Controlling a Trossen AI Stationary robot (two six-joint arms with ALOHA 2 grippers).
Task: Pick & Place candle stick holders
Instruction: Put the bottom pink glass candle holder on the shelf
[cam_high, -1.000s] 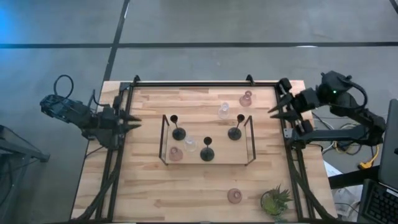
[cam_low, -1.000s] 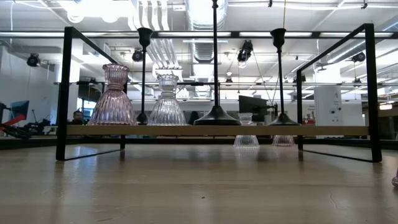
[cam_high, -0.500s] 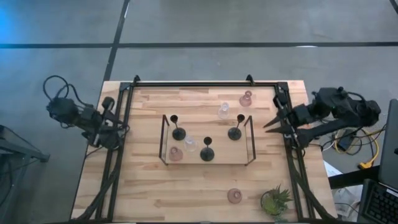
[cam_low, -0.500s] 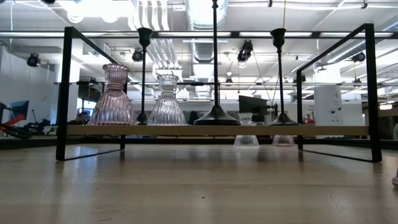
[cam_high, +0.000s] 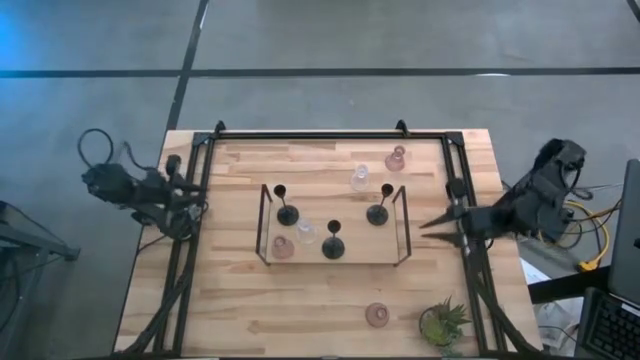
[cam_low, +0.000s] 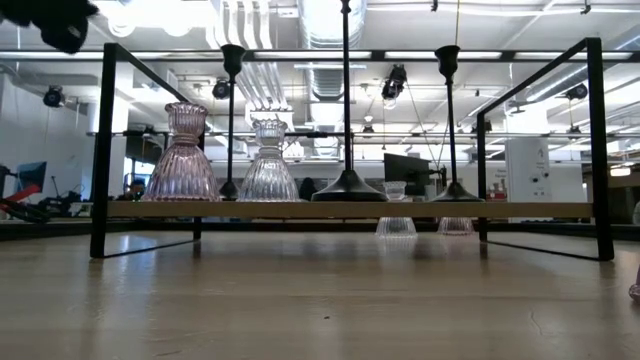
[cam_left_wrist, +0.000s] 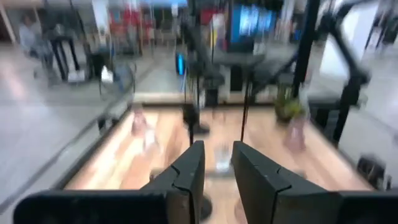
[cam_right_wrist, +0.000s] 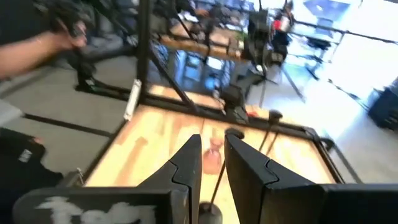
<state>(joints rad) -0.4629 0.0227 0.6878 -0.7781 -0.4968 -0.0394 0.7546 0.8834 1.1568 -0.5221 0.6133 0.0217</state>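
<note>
1. The desk (cam_high: 330, 300) lies between both arms, bare boards flanking the black rack (cam_high: 335, 225).
2. Right end effector (cam_high: 428, 222) sits at the rack's right, fingers narrowly parted, empty.
3. Left end effector (cam_high: 198, 197) sits at the desk's left edge, narrowly parted, empty.
4. Candle stick holders (cam_high: 333, 243) stand on the rack; others lie beyond it.

Green potted plant (cam_high: 441, 323), table corner (cam_high: 478, 340)

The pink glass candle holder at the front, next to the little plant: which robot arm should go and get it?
Probably the right one. The pink glass holder stands on the table's right side beside the plant, and the right gripper already pokes over that edge, empty. The left gripper waits at the far left edge, with the rack between.
</note>
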